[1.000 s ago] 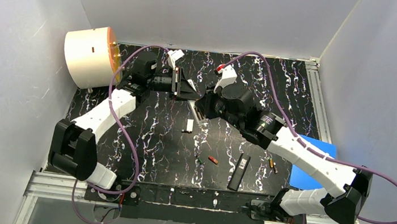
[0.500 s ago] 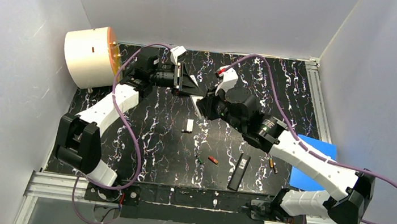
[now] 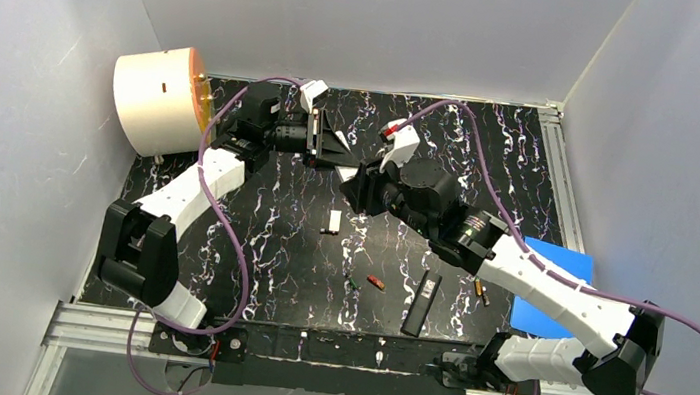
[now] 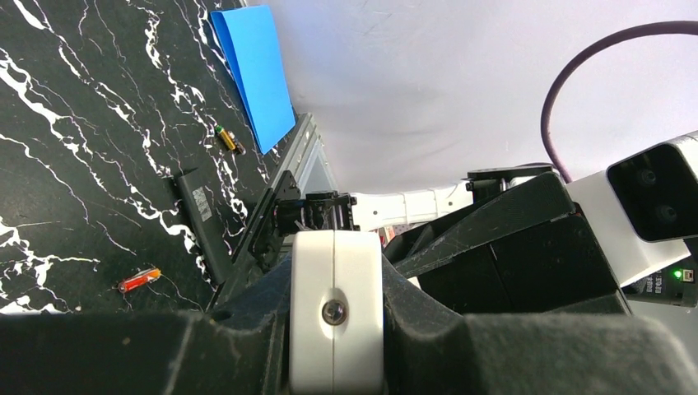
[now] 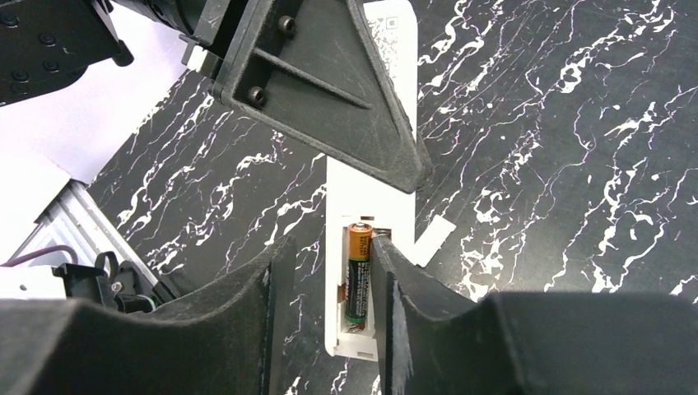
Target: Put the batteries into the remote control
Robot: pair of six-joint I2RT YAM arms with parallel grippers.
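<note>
Step in hand: seating one cell in the white remote.

- Left gripper, upper centre of the top view, is pinched on the remote's far end. In the right wrist view its black finger lies across the upper part of the remote.
- Right gripper has its jaws spread, one finger either side of the open bay. The right-hand finger touches the side of the black-and-gold battery; the other stands apart from it.
- The battery lies lengthwise in the bay, gold end toward the top of the frame. It looks nearly flat, but I cannot tell whether it is fully down.
- Loose on the table at lower centre of the top view: red cell, green cell, another black-and-gold cell, a black remote. The white battery cover lies just below the grippers.

To do well (judgement):
- Keep the left pinch firm so the remote cannot tip.
- Press the cell down, not sideways.
- Check that both ends meet their contacts.
- Lift the fingers straight off so the touching pad does not drag the cell out.
</note>
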